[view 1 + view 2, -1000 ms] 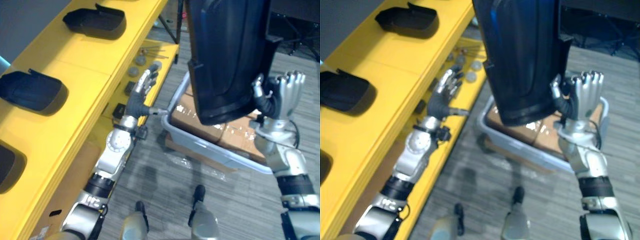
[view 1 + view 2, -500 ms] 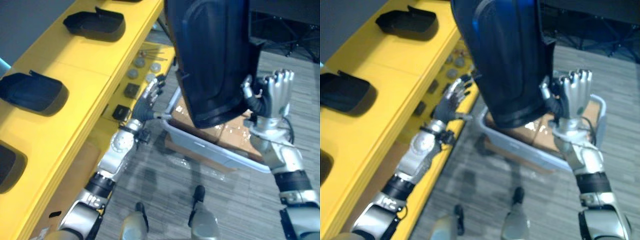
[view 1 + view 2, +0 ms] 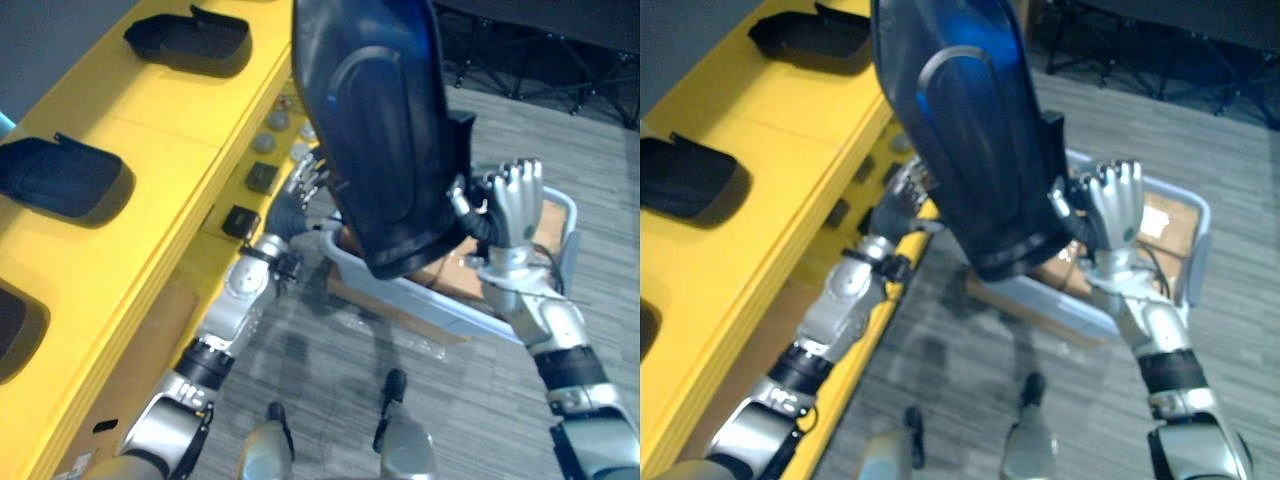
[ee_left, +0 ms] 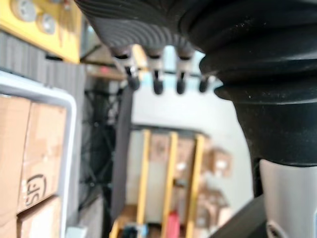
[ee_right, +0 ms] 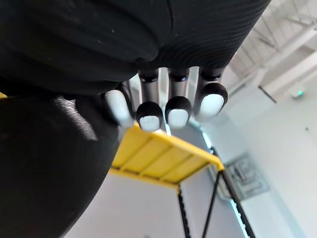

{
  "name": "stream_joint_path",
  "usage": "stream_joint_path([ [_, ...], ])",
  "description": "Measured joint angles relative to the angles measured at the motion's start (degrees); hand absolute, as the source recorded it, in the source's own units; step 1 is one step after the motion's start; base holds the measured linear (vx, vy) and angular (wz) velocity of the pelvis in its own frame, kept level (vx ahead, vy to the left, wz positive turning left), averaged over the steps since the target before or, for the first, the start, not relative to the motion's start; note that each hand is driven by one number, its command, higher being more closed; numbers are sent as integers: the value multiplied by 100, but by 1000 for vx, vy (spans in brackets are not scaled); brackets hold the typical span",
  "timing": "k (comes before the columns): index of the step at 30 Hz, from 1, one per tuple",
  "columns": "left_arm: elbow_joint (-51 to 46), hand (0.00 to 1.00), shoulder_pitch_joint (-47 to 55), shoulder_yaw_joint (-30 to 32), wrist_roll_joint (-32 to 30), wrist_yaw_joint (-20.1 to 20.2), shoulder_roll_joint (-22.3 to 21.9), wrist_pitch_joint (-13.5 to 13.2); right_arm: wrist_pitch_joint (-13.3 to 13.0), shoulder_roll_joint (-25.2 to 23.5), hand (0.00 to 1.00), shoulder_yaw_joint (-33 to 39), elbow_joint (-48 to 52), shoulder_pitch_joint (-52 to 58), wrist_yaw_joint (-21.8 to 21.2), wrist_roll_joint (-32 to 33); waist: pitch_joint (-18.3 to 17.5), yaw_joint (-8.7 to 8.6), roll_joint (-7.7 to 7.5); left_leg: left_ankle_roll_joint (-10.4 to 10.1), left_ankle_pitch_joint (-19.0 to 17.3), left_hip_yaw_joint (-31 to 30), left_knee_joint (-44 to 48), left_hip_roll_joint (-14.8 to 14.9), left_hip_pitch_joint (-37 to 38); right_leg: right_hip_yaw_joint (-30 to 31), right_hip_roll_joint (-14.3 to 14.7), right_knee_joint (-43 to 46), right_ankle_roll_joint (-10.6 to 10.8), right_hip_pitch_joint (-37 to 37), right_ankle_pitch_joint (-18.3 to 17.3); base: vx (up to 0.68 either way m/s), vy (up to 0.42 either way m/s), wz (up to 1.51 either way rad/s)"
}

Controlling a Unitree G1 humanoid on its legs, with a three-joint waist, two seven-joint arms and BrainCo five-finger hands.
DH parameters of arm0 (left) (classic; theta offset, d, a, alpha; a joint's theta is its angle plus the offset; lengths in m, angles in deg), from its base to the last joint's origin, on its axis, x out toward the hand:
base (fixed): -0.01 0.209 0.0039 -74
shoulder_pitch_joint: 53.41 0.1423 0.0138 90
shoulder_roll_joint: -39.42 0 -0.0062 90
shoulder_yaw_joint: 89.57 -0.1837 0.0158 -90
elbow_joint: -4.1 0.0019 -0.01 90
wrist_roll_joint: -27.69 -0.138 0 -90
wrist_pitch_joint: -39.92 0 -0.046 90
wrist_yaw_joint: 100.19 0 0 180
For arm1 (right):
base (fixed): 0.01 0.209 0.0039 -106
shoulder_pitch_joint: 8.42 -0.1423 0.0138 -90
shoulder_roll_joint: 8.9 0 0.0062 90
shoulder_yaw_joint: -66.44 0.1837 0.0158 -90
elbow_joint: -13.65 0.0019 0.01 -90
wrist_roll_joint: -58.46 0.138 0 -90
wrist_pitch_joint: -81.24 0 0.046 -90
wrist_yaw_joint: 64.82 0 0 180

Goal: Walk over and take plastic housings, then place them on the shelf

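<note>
— Where did we have the plastic housing [image 3: 380, 130] at that moment?

— Lifted high in front of us, over the grey bin [image 3: 440, 305] and not yet over the shelf [image 3: 160, 140]. Its long axis ran nearly upright, with the top leaning toward the shelf on our left.

— Which hand carried it?

— We judged it was the right hand [image 3: 512, 200]. It sat at the housing's lower right edge, fingers [image 5: 177, 111] curled in and the thumb hooked against the rim. The left hand [image 3: 303, 190] was beside the lower left edge, partly behind the shell. Its fingers [image 4: 157, 87] were straight and loosely spread, gripping nothing we could see. We could not tell whether they touched the housing.

— So what did the next move turn on?

— The shelf lay to our left, on the left hand's side, while the grip was on the right. We reckoned the housing had to travel leftward and tip from upright to lying flat, like the three parked housings [image 3: 65, 182] on the yellow top.

— How did the part look?

— Large, dark and glossy, a curved shell with a raised oval contour on its face and a bluish sheen near the top. It seemed light but bulky.
</note>
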Motion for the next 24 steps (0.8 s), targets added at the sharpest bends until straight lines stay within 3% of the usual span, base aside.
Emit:
stream_joint_path([
  [8, 1, 0, 0, 5, 191, -1, 8, -32, -4, -118, 100, -115, -229, 70, 0, 12, -1, 5, -3, 0, -3, -17, 1, -1, -17, -7, 0, 0, 0, -5, 0, 0, 0, 0],
  [15, 15, 0, -2, -13, 213, 11, 30, -229, 34, -304, 100, -272, -469, 147, 3, 26, -16, 8, -29, 0, -2, -110, 45, -2, -110, -79, 1, 0, 0, -21, 0, -1, 0, 4],
  [24, 127, 0, -180, -13, 224, 118, 212, -238, 469, -310, 100, -484, -473, 122, 17, 53, -30, 17, -52, 1, -1, -158, 99, -5, -179, -118, 1, -1, 3, -22, 11, -11, 0, 3],
])
